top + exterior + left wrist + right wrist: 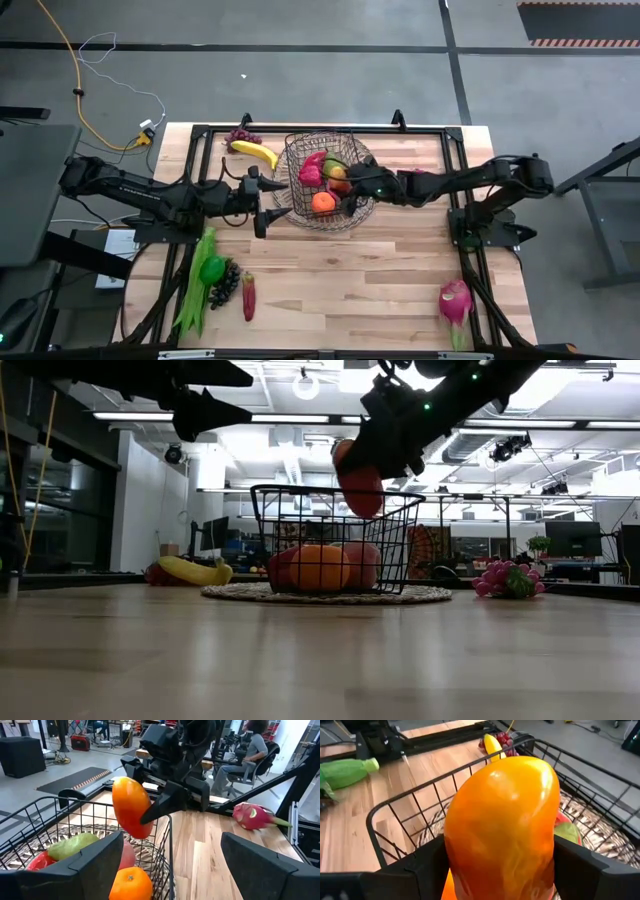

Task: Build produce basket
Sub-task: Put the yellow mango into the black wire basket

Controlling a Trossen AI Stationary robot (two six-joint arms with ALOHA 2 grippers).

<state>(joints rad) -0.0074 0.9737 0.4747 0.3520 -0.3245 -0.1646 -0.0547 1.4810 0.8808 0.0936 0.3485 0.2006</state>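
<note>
Wooden table, right hand pinching orange-red fruit, possibly a mango, over basket, left hand spread beside it.

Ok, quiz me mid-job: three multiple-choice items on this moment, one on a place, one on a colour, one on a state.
1. Where is the right tool?
A. over the basket
B. by the dragon fruit
C. off the table

2. What colour is the fruit it carries?
A. purple
B. orange-red
C. green

3. What is the left tool doing?
A. gripping the banana
B. open, empty, beside the basket
C. inside the basket

Answers: A, the high view shows it above the mesh; B, both wrist views show that colour; B, its fingers stand apart with nothing between them.
</note>
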